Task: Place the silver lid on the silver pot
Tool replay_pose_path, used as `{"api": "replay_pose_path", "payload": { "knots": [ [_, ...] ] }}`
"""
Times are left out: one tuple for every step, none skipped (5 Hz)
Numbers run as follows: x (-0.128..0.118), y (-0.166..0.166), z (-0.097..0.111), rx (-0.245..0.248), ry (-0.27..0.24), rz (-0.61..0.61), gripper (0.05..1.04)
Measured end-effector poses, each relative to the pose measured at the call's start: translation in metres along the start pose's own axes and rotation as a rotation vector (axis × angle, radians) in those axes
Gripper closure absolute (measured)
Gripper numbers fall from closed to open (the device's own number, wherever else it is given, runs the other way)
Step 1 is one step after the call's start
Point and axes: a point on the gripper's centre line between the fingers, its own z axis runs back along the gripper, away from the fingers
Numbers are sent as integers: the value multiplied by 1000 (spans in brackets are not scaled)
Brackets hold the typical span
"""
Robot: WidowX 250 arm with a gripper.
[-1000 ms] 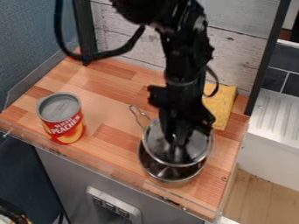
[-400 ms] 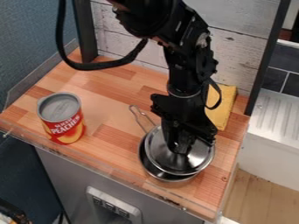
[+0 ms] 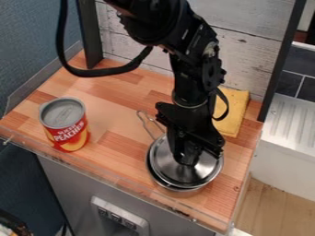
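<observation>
- Nearest, by the front edge of the wood-strip tabletop [image 3: 117,110], stands the round silver metal pot [image 3: 179,190], my landmark. It is upright, mouth up, so it can take its cover from above.
- Over the pot's mouth is the round silver metal lid [image 3: 208,172], a little off centre: a crescent of pot shows past it on the near left side. I judge it needs a slight shift toward that side before I let go, or it may settle crooked.
- Above the pot, my black two-finger gripper [image 3: 188,159] points down, drawn narrow at the lid's middle and, I judge, holding the lid there to keep it balanced.
- The pot's looped wire handle [image 3: 146,125] juts out back and left, out of the lid's way.
- Well left of the pot stands a red-and-yellow peach can [image 3: 64,124], no obstacle to me.
- Behind the pot, to the right, lies a yellow cloth [image 3: 232,117].
</observation>
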Motion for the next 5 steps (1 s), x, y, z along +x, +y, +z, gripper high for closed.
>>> {"api": "replay_pose_path", "payload": {
  "knots": [
    [-3, -2, -1, 0, 4, -4, 797],
    [-4, -2, 0, 1, 7, -1, 752],
    [-6, -4, 3, -6, 20, 6, 457],
    [-3, -4, 33, -11, -12, 3, 164],
    [-2, 1, 47, -11, -26, 25, 70]
  ]
}}
